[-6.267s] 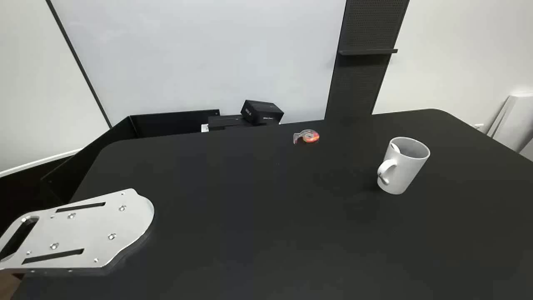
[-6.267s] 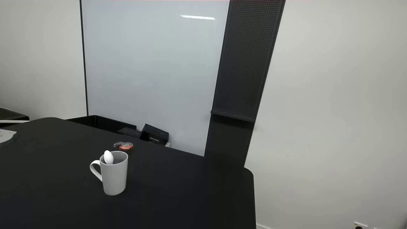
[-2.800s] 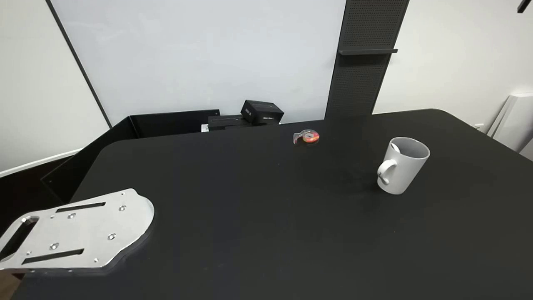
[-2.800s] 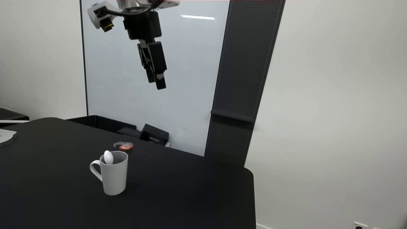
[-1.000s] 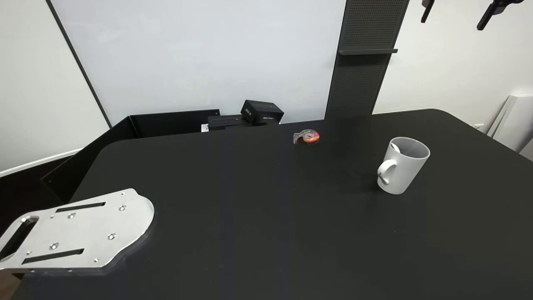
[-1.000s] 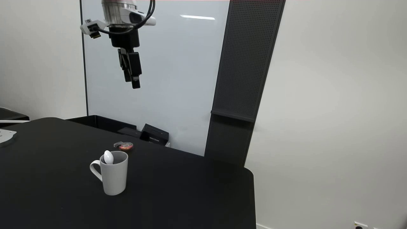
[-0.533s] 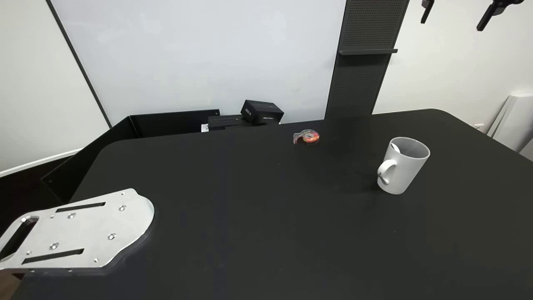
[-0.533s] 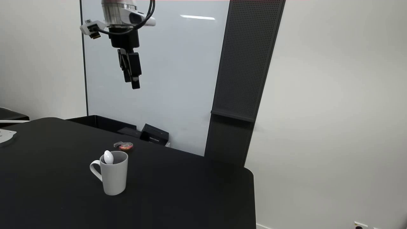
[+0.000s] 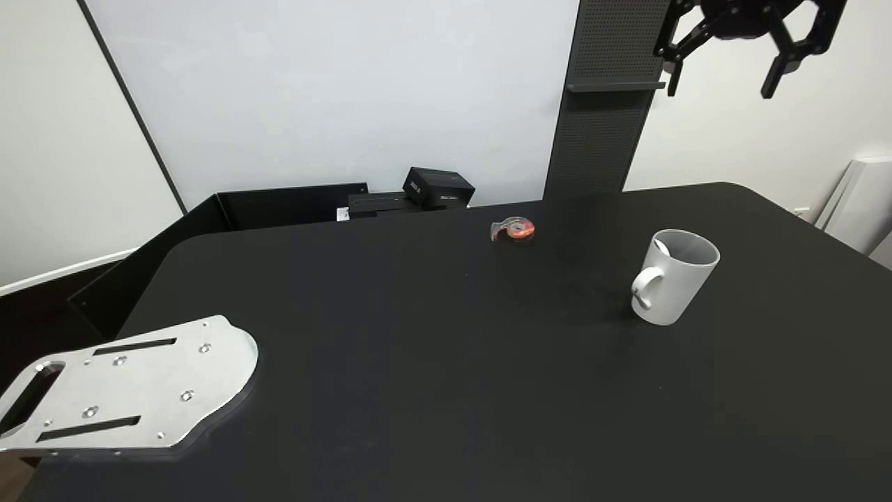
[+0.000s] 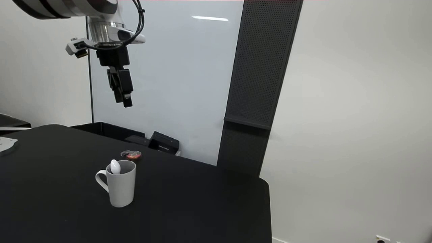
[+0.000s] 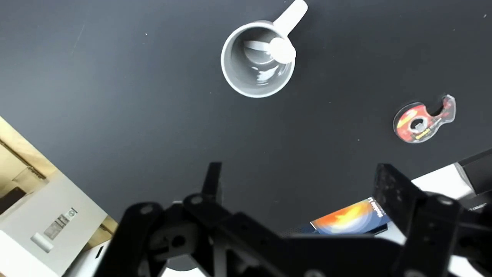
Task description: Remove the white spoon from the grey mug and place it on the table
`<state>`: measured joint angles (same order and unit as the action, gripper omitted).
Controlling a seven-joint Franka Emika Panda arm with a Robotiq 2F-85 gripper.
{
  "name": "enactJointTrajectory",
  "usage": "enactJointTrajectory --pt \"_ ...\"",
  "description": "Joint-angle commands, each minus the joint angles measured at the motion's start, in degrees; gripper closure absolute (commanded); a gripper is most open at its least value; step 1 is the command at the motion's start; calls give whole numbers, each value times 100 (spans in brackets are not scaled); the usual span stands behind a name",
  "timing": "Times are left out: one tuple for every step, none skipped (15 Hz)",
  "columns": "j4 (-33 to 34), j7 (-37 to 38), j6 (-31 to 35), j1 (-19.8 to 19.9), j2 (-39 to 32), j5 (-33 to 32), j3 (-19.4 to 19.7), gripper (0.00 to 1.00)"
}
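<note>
The white spoon (image 10: 115,167) stands in the grey mug (image 10: 121,189), its oval bowl up at the rim on the handle side. In an exterior view only a small part of the spoon (image 9: 662,247) shows inside the mug (image 9: 679,286). In the wrist view the spoon (image 11: 282,50) leans in the mug (image 11: 238,73), handle down inside. The mug is upright on the black table (image 9: 418,348). My gripper (image 9: 719,95) is open and empty, well above the table, higher than the mug. In the wrist view the gripper (image 11: 300,165) has its fingers wide apart, the mug ahead of them.
A tape dispenser (image 9: 513,229) lies near the table's far edge; it also shows in the wrist view (image 11: 413,125). A white perforated metal plate (image 9: 153,383) is at the left. A black box (image 9: 437,188) stands behind the table edge. A whiteboard is behind.
The gripper came into view from above, then moved down and to the left in both exterior views, with its fingers apart. The mug and spoon have not moved.
</note>
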<state>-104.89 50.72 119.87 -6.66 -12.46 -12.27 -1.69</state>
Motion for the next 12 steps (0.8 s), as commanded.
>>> enactJointTrajectory --pt "239 228 -18 -222 -309 -312 32 0" --pt "266 176 -1 -253 -377 -332 36 0" --pt "276 169 38 -285 -427 -374 49 0" --pt "285 111 91 -299 -482 -390 51 0" --pt "300 95 127 -315 -537 -408 61 0" --pt "329 92 151 -328 -595 -436 75 0" --pt "349 88 173 -339 -644 -477 88 0" --pt "359 88 195 -357 -683 -543 104 0" --pt "368 82 204 -375 -716 -607 118 0" --pt "358 89 233 -392 -743 -696 134 0" --pt "356 40 224 -396 -769 -724 132 0" --pt "345 22 211 -402 -790 -737 132 0"
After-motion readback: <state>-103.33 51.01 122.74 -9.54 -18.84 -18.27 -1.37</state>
